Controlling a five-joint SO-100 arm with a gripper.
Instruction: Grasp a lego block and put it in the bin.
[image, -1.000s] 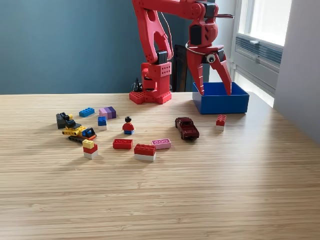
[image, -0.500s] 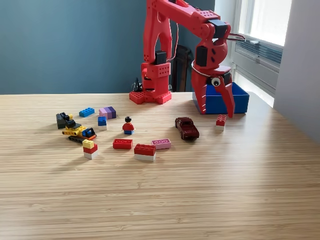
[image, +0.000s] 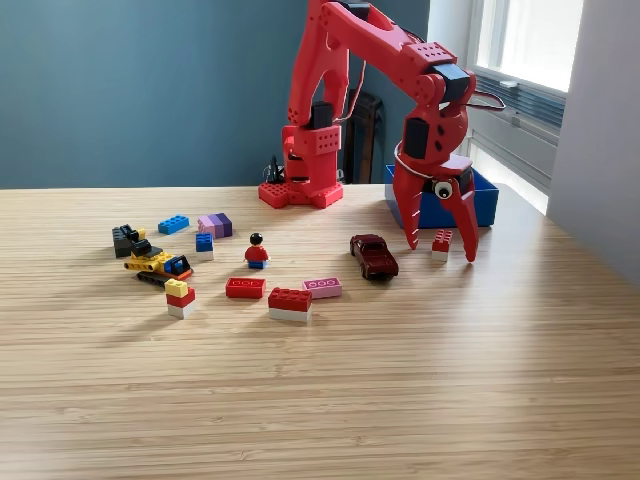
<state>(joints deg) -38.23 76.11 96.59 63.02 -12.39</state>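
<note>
Lego block (image: 441, 243) between gripper (image: 441, 250) jaws

Matt wood-grain table (image: 420, 380), glossy plastic bin (image: 484, 205), plastic claw (image: 441, 247)

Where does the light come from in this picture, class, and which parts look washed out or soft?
Exterior view: daylight enters from the window at upper right, whose panes are overexposed; the lego blocks cast soft shadows towards the view's left on the table; the open hand and the bin look sharp, with no evident motion blur.
</note>
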